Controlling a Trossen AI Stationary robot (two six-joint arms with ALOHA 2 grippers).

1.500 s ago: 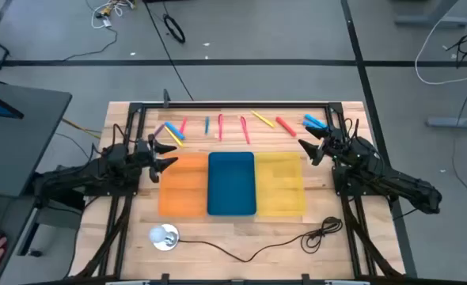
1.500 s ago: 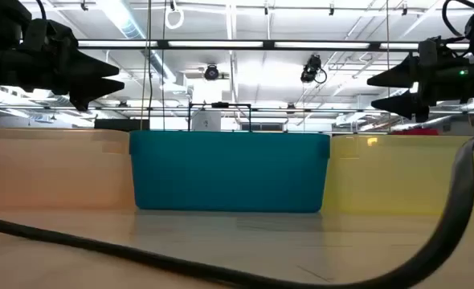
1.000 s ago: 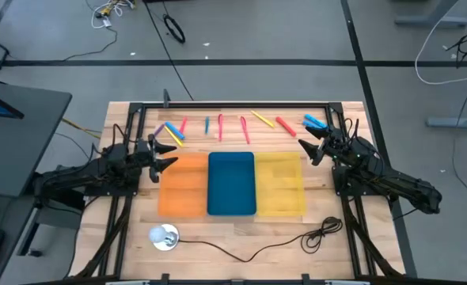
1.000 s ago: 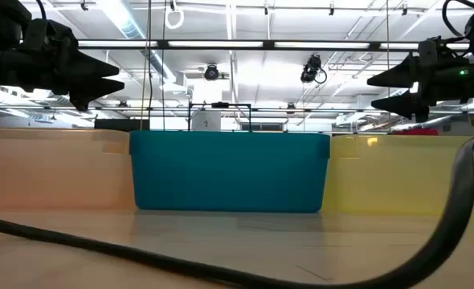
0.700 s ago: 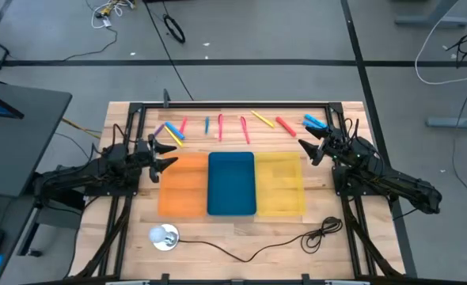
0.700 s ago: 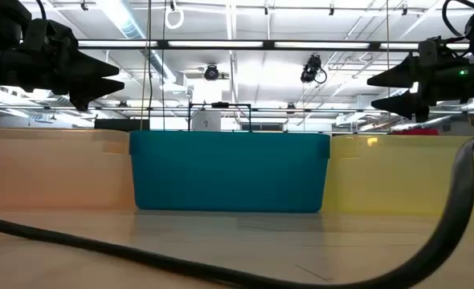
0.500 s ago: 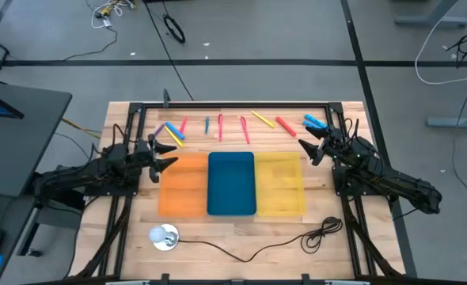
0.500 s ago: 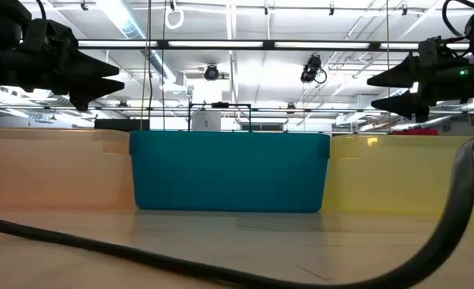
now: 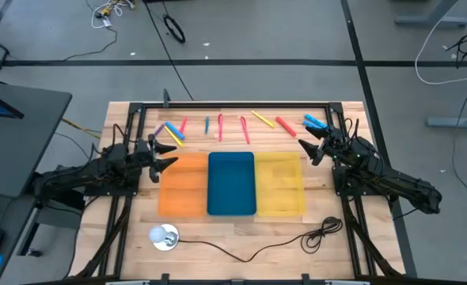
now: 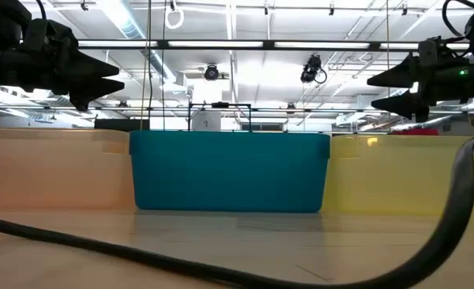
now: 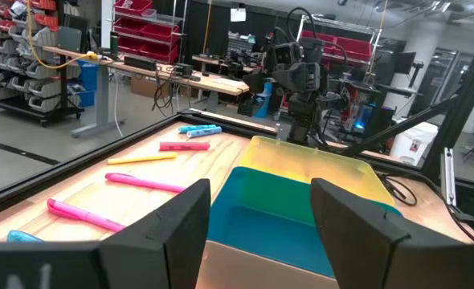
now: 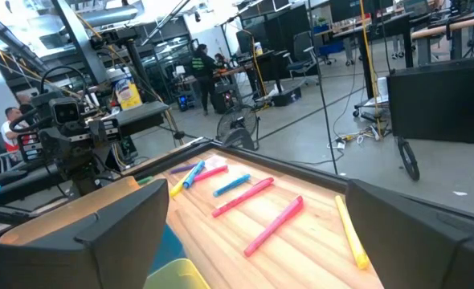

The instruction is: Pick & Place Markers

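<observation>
Nowhere on the trays, markers or arms could any writing or brand be read.

Nearest the table's front edge, a black cable (image 9: 281, 241) and a small white object (image 9: 164, 236) lay on the wooden table (image 9: 130, 222); the level view caught only that cable arcing across the foreground. Behind it stood three trays side by side: orange tray (image 9: 184, 184), blue tray (image 9: 232, 183) and yellow tray (image 9: 279, 184). From table height their walls hid whatever lay inside and everything behind them.

The left gripper (image 9: 167, 155) hung above the table just beside the orange tray's far left corner, its fingers partly open with nothing between them. The right gripper (image 9: 307, 149) hung by the yellow tray's far right corner, spread wide and likewise empty. Each wrist camera showed the other arm across the trays.

Farthest back, only the overhead and wrist cameras showed the markers (image 9: 220, 125): a loose row on bare wood beyond the trays, near the black frame (image 9: 233, 104). A purple, yellow and pink group lay at the left, blue and pink ones in the middle, a yellow, a red and two blue at the right. Some of their caps could be made out in the wrist views.
</observation>
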